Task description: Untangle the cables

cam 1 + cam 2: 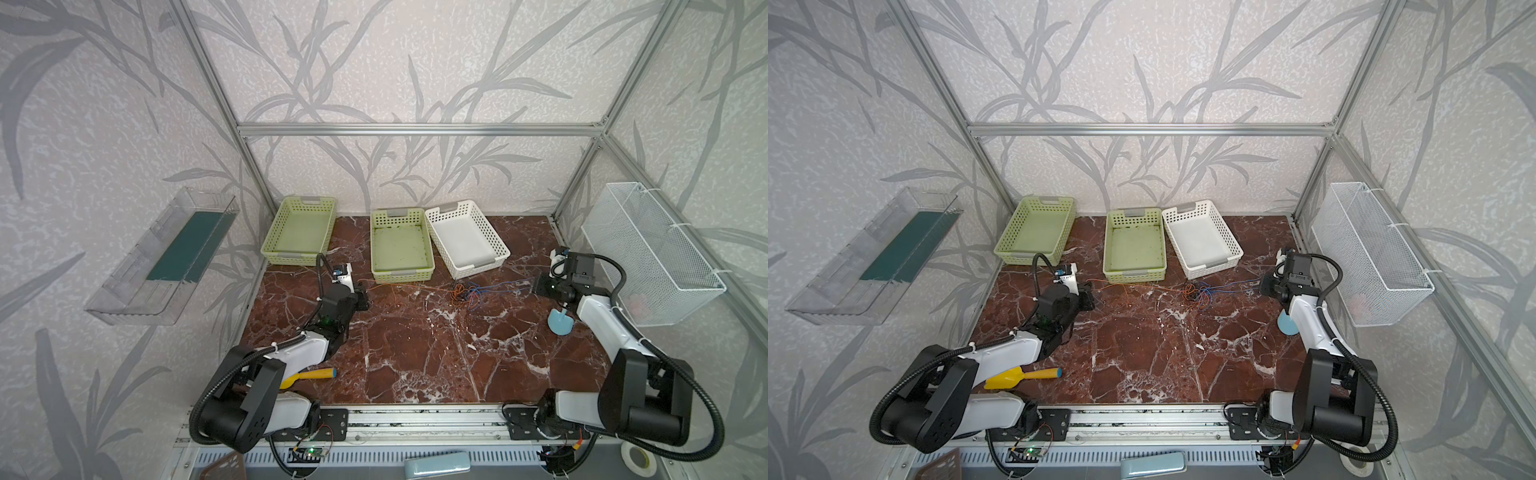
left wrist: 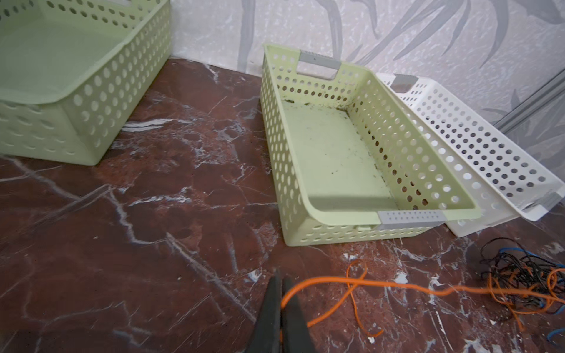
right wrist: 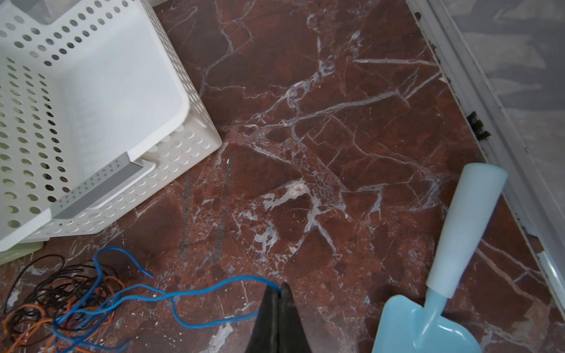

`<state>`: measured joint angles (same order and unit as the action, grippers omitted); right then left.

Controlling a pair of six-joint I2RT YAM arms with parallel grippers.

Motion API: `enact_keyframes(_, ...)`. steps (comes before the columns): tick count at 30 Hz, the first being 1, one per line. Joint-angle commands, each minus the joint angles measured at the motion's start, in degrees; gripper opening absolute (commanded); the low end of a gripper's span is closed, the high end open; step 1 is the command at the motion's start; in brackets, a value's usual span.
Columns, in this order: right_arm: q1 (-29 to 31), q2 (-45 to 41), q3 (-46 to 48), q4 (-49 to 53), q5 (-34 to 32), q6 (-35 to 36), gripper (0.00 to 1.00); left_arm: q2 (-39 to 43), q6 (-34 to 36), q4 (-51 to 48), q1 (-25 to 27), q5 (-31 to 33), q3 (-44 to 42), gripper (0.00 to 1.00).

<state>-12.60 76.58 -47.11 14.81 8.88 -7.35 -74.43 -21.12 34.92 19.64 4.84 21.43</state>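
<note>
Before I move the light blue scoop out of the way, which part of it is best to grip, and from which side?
Best, I think, to grip the light blue scoop by its handle, coming down from above with the jaws across its width. It lies flat on the table; the handle is a long, rounded, tapered shaft, while the blade is wide and dished.

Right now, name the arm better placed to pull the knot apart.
Left, probably. The left jaws are shut on the orange cable, with more table behind them to pull away from the knot. The right jaws, shut on the blue cable, sit near the table edge and trowel.
</note>
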Motion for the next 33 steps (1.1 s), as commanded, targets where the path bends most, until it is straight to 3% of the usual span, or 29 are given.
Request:
enact_keyframes(1, -0.37, 0.82, -1.97, 0.4, 0.5, 1.32, 0.0, 2.17, 0.62, -3.16, -0.43, 3.76, -0.55, 0.0)
enact_keyframes(5, -0.36, 2.25, -2.43, 1.04, 3.45, 2.33, 0.0, 2.4, 1.41, -6.34, -0.5, 4.32, 0.15, 0.0)
enact_keyframes(9, -0.5, 2.26, -2.41, 2.14, 0.03, 2.96, 0.0, 5.5, 2.64, -11.61, -0.96, 8.63, 0.23, 0.0)
enact_keyframes(16, -1.42, 5.12, -2.88, 2.52, -1.93, 3.29, 0.0, 9.86, 2.42, -13.91, -2.3, 10.12, -0.12, 0.0)
enact_keyframes(21, -2.46, 5.84, -2.79, 2.54, -5.33, 4.01, 0.0, 11.5, 2.68, -14.91, -2.68, 8.97, 0.42, 0.0)
enact_keyframes(25, -2.45, 5.86, -2.47, 1.58, -1.13, 4.81, 0.0, 11.02, 4.06, -12.87, -2.68, 2.83, 1.51, 0.0)
enact_keyframes(28, -0.99, 4.07, -1.4, 0.15, 1.64, 5.44, 0.16, 10.13, 5.19, -10.36, -2.44, -4.68, 2.41, 0.0)
enact_keyframes(30, 1.46, 1.61, -0.35, -0.92, -0.18, 7.63, 0.33, 9.56, 4.91, -9.61, -1.92, -6.46, 3.13, 0.0)
enact_keyframes(33, 3.99, -1.21, 0.68, -2.38, -1.53, 8.88, 0.47, 9.5, 5.42, -9.0, -0.99, -7.39, 3.84, 0.0)
